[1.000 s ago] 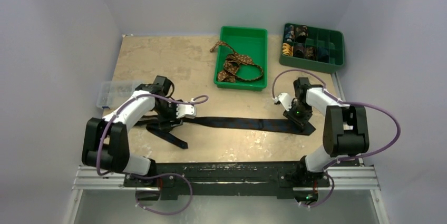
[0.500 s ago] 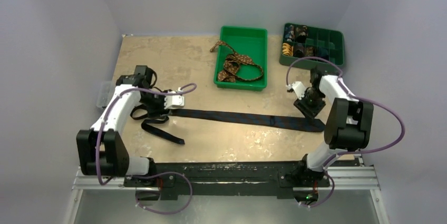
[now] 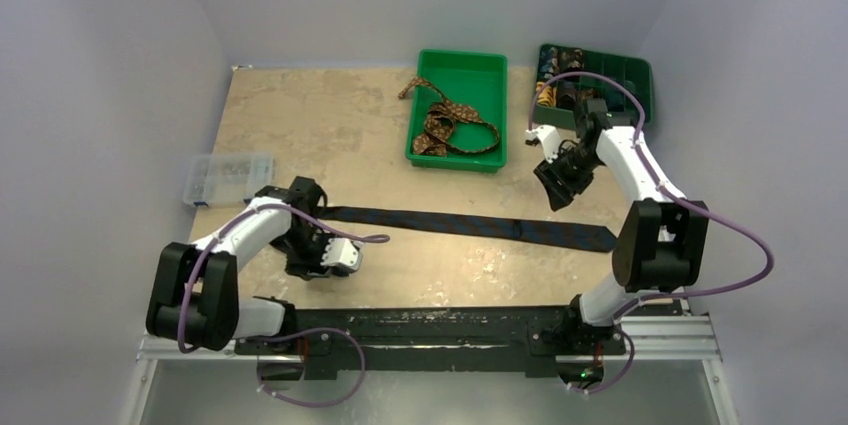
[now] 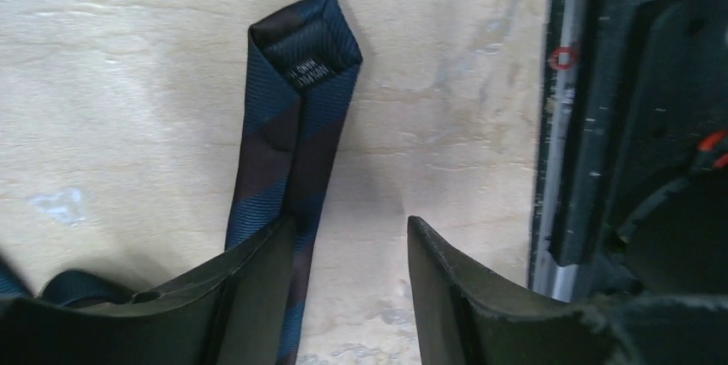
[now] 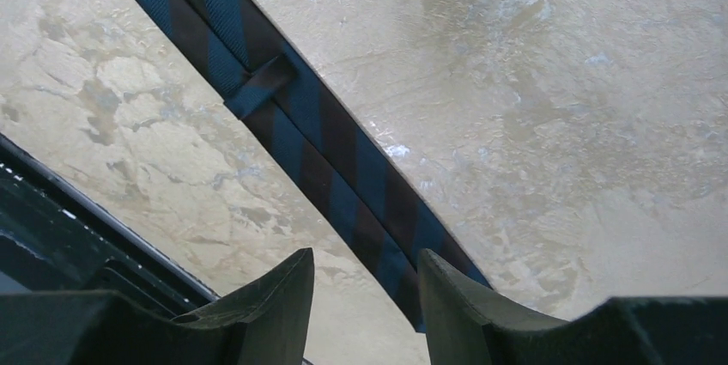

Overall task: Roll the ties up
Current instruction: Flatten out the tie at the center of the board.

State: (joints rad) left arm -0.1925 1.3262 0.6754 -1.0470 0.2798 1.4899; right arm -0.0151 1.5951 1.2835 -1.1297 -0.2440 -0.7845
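1. Our left pincer [image 4: 352, 234] stands released, empty, beside the striped navy tie's [image 4: 292, 133] narrow tip. The right pincer [image 5: 365, 266] hangs released above its wide end.
2. The tie lies stretched flat along the counter [image 3: 330, 125].
3. We judge it light, limp and slippery, so pinch the narrow tip.

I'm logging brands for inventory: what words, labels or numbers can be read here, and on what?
Label at the end of the striped tie: pale print, upside down, too small and blurred to read.
No other words, numbers or signs can be read in any view.
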